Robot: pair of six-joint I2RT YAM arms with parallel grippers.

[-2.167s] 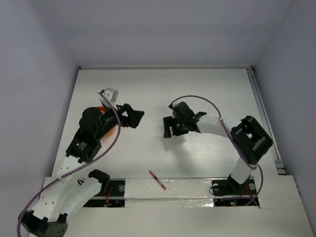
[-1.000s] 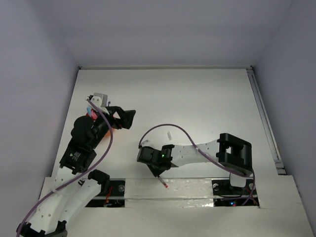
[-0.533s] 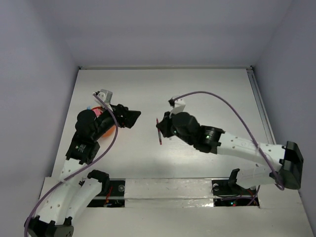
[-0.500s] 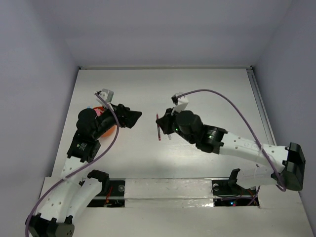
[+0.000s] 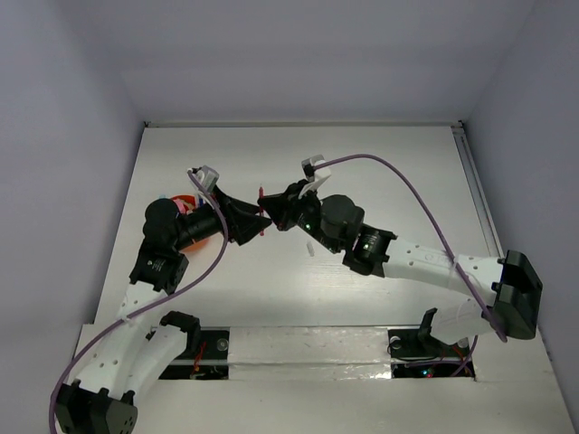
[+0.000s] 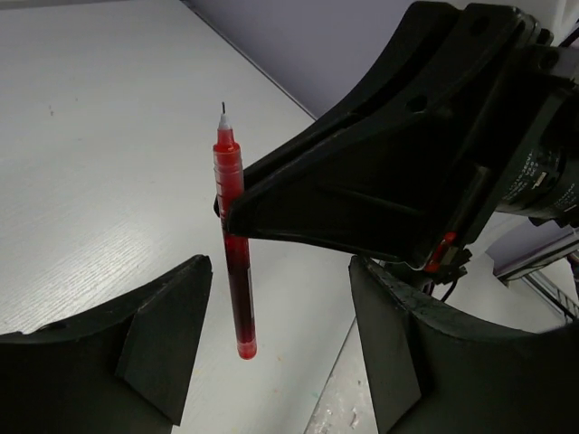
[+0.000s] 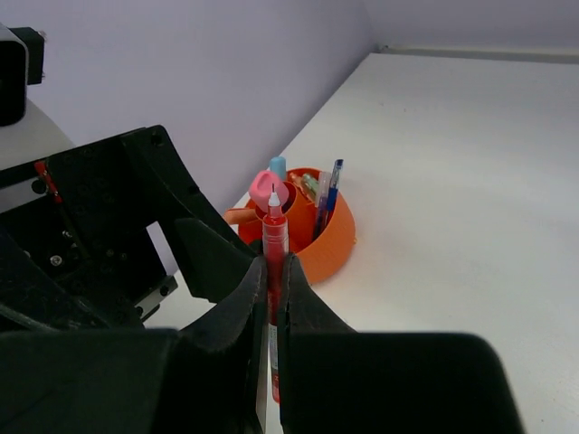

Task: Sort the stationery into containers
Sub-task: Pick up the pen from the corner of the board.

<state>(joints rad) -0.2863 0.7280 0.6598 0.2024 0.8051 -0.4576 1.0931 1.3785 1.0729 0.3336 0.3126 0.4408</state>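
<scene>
The white table [image 5: 380, 172] takes up most of the scene, with pale walls around it. The 2 arms lean in toward each other over its left half. The right arm [image 5: 416, 258] stretches across from the right side, and the left arm [image 5: 163, 249] is bent up from its base. Their tips nearly meet.

The left gripper [image 6: 279, 271] is partly open with nothing gripped between its pads. The right gripper [image 7: 272, 267] is clamped tight on the red pen [image 6: 241, 298], holding it about midway along the barrel. The pen stands upright in the air, fine tip up, clear of the table. From the left wrist camera it shows in the gap between the left fingers [image 6: 163, 344], nearer the one on the left of that view. It touches neither finger as far as I can see, and I cannot tell whether it is truly between them in depth.

Behind the left gripper sits the round orange pot [image 7: 330, 237], on the table close to the left wall. It holds a pink-capped tube [image 7: 265, 190], a blue pen [image 7: 331, 185] leaning on its rim, and a pale blue cap [image 7: 277, 165] poking up. A few more bits inside are too small to make out.

1 small white bit [image 5: 308, 246] lies on the table just under the right arm's wrist.
</scene>
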